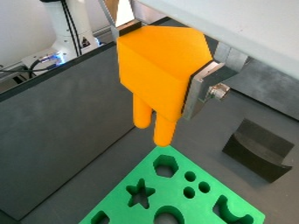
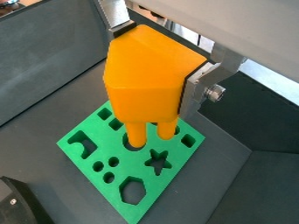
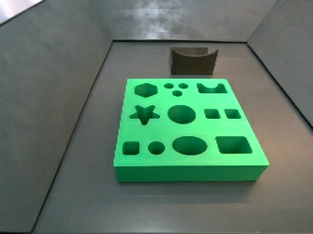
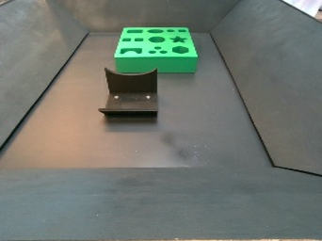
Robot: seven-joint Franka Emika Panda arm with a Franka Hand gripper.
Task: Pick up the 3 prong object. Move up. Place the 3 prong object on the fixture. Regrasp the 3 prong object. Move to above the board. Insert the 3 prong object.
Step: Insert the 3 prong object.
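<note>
Three prongs hang below my gripper (image 2: 176, 94), pinched on the piece (image 2: 146, 79) above the board (image 2: 128, 149); slight misalignment could jam them against its surface.

Your gripper (image 2: 197, 86), clamped on the 3 prong object (image 2: 142, 77), hangs clear above the board (image 2: 131, 144), prongs apart from its cutouts; in both side views nothing stands over the board (image 3: 189, 128); the fixture (image 4: 130, 91) sits well apart on open floor (image 4: 189, 136); dark walls (image 3: 68, 101) hem the bin on every side.
</note>
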